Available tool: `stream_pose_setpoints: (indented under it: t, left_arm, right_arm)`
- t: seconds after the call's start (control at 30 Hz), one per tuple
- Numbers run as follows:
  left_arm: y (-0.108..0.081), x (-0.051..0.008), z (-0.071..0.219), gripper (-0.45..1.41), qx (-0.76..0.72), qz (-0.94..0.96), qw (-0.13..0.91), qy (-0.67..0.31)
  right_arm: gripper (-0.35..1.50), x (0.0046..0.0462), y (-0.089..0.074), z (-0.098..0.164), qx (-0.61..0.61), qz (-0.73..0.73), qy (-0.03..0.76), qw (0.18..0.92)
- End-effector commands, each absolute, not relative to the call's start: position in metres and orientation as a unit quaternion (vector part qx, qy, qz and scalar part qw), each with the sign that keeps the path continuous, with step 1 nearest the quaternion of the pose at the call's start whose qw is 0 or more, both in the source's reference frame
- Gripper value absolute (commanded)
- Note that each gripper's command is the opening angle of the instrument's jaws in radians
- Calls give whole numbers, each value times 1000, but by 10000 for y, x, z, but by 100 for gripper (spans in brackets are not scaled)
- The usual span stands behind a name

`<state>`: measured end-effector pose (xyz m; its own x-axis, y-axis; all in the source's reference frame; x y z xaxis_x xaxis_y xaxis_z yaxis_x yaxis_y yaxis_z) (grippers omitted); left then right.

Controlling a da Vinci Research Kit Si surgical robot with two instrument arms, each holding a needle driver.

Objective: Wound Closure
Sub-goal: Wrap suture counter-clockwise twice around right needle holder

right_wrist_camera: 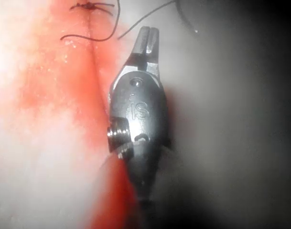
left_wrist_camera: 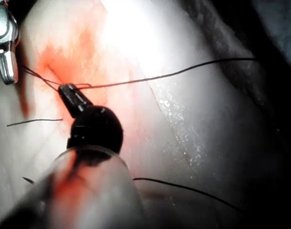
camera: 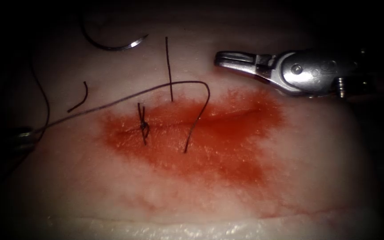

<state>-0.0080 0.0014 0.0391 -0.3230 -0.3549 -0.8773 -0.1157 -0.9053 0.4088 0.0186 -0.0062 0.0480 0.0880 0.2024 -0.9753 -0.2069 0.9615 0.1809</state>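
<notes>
Red fluid (camera: 210,142) stains the pale tissue (camera: 290,186) around the cut (camera: 227,116), which runs across the middle of the stain. On the left part of the cut sits a tied knot (camera: 144,126) with short dark ends standing up from it. Just right of the knot, the thread (camera: 112,103) enters the tissue on the near side of the cut, arches up over it and then runs in a long line away to the left, well past the edge of the stain, to the left tool (camera: 23,135). That tool's jaws are closed on the thread; from its own wrist camera the left tool (left_wrist_camera: 69,91) shows its dark tip clamped where the strand meets it. A separate straight strand (camera: 169,66) rises from the tissue just beyond the cut, and a short cut end (camera: 80,98) lies loose to the left of the stain. The curved needle (camera: 114,44) lies free on the tissue well beyond the cut and to its left, held by neither tool and not in the tissue. The right tool (camera: 227,60) hovers beyond the right part of the cut, its jaws together and holding nothing; its wrist camera shows the right tool (right_wrist_camera: 147,40) with closed tips beside the stain, clear of the thread.
</notes>
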Motion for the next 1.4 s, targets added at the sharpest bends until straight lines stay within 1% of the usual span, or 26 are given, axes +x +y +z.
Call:
stream_pose_setpoints:
  t: [0.03, 0.1, 0.27, 0.43, 0.7, 0.97, 1.07, 1.1, 1.17, 1.2, 1.23, 1.27, 1.4]
  left_arm:
    - [16, -86, 396, -45, 578, -786, 76, -203]
    - [20, -89, 393, -45, 584, -782, 75, -202]
    - [32, -97, 391, -45, 588, -780, 65, -204]
    - [55, -122, 410, -45, 584, -781, 54, -213]
    - [64, -143, 483, -45, 533, -811, 17, -239]
    - [47, -166, 538, -45, 508, -833, 16, -220]
    - [33, -179, 545, -45, 510, -834, 19, -211]
    - [29, -181, 544, -45, 512, -833, 19, -208]
    - [24, -183, 542, -45, 515, -832, 22, -207]
    - [20, -184, 539, -45, 516, -831, 23, -206]
    - [15, -184, 534, -45, 518, -830, 23, -205]
    - [13, -184, 530, -45, 522, -829, 19, -200]
    - [7, -184, 525, -45, 529, -826, 17, -195]
  right_arm:
    - [-35, 204, -58, 492, 17, 117, 677, 727]
    - [-35, 216, -57, 501, 35, 78, 698, 711]
    - [-35, 230, -62, 512, 38, 60, 709, 701]
    - [-35, 250, -78, 511, 51, 31, 731, 680]
    - [-35, 255, -82, 490, 49, 62, 759, 647]
    - [-35, 265, -94, 477, 51, 95, 761, 640]
    - [-35, 270, -93, 474, 30, 122, 754, 645]
    - [-28, 270, -92, 474, 24, 129, 752, 646]
    - [19, 272, -90, 475, 14, 141, 745, 652]
    - [39, 272, -89, 475, 9, 147, 739, 657]
    - [66, 270, -87, 477, 4, 157, 732, 663]
    - [56, 265, -86, 479, 5, 155, 732, 663]
    - [59, 259, -84, 481, 3, 157, 730, 666]
